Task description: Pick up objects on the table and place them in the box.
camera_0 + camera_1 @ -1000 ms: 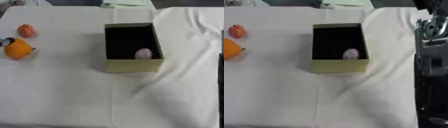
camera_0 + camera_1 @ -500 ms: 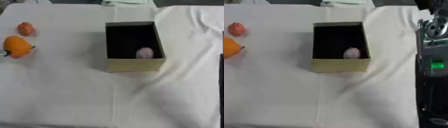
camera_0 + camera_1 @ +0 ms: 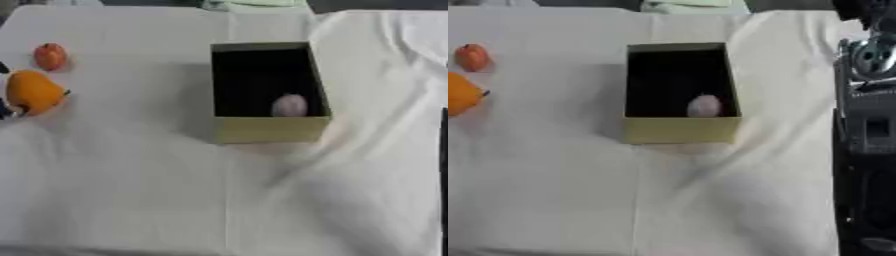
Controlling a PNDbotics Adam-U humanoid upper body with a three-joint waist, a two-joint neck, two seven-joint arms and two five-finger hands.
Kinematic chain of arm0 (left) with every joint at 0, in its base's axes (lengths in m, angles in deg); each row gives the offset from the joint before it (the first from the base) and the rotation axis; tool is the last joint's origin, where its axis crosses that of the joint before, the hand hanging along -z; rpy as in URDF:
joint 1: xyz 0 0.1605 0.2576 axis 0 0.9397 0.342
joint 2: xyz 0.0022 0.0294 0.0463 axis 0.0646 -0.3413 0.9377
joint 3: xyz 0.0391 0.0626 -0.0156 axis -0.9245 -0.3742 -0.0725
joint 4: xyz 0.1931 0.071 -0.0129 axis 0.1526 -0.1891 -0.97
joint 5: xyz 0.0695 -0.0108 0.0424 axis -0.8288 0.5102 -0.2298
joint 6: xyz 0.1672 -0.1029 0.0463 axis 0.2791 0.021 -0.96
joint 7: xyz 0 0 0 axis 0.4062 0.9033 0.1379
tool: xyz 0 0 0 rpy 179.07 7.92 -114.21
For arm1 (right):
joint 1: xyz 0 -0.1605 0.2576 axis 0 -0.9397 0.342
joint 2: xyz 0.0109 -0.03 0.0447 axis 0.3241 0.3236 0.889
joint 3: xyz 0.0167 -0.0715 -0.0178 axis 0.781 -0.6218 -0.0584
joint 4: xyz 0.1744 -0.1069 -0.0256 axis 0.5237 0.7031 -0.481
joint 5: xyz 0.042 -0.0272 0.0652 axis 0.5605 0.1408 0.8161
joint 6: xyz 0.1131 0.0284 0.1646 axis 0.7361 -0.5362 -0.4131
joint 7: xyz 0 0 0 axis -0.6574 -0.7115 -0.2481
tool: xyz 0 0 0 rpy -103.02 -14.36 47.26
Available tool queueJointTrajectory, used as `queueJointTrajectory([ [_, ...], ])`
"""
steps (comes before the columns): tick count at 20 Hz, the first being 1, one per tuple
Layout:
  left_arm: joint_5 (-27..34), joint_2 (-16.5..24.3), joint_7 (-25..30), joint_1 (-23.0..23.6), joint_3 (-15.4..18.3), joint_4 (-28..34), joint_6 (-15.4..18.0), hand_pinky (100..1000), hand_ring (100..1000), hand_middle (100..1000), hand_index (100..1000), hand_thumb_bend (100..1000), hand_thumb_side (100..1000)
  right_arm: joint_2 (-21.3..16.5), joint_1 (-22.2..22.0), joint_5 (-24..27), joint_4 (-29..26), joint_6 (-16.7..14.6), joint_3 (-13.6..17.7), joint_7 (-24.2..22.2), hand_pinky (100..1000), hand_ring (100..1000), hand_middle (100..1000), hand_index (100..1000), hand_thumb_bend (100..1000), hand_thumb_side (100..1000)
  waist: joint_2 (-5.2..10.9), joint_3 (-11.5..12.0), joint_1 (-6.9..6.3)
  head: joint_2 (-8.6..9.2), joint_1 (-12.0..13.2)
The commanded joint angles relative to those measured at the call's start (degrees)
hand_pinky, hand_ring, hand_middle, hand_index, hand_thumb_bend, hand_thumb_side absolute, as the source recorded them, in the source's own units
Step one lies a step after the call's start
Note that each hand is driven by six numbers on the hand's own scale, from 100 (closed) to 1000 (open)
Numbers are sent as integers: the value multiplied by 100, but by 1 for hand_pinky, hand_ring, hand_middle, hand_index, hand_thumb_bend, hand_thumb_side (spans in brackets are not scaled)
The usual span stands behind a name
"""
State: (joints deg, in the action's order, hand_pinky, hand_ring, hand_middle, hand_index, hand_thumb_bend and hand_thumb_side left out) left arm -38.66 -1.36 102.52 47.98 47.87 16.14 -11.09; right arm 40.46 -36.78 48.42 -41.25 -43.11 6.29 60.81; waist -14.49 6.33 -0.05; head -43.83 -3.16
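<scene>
Left eye view: orange fruit (image 3: 33, 92) lies at the counter's (image 3: 131, 190) left edge, beside dark robot hand (image 3: 3, 107) parts; finger state undeterminable. Box (image 3: 271, 129) holds one pale object (image 3: 289, 105). Next: grasp fruit, carry to box.

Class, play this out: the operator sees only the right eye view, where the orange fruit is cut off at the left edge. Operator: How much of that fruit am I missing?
Observer: The left eye view shows the orange fruit whole, rounded, well left of the box.
Operator: Is anything next to it that I cannot see?
Observer: Yes. Dark parts show at the picture's left edge, by the fruit's lower left. I cannot tell what they are or whether they touch it.
</scene>
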Motion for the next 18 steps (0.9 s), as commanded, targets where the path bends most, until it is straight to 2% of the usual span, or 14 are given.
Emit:
queueJointTrajectory([
  [1, 85, 52, -233, -157, -19, -61, 63, 483, 641, 691, 809, 397, 199, -52, 88, 19, -95, -1, 2, 3, 842, 814, 733, 807, 100, 753, 80, -6, -19, -29, 5],
  [3, 165, 25, -354, -187, -37, -88, 95, 389, 569, 619, 760, 365, 140, -49, 82, 25, -95, -1, 2, 2, 843, 814, 733, 807, 100, 753, 77, -10, -20, -29, 2],
  [4, 200, 23, -421, -196, -39, -77, 102, 310, 512, 563, 714, 329, 100, -50, 77, 27, -95, 0, 3, 2, 843, 814, 732, 807, 100, 754, 74, -10, -21, -29, -2],
  [8, 358, 62, -690, -182, -33, 109, 41, 168, 381, 435, 586, 288, 100, -55, 57, 35, -95, 13, 12, 0, 842, 814, 731, 807, 100, 755, 64, -1, -31, -29, -15],
  [14, 434, 224, -818, -133, -83, 755, -37, 100, 301, 346, 497, 336, 100, -61, 53, 37, -95, 17, 11, -9, 843, 814, 730, 808, 100, 754, 63, 10, -36, -29, -26],
  [18, 397, 328, -685, -149, -120, 1318, 36, 100, 305, 352, 500, 358, 100, -63, 50, 35, -95, 16, 10, -13, 843, 814, 729, 807, 100, 754, 70, 13, -38, -29, -29],
])
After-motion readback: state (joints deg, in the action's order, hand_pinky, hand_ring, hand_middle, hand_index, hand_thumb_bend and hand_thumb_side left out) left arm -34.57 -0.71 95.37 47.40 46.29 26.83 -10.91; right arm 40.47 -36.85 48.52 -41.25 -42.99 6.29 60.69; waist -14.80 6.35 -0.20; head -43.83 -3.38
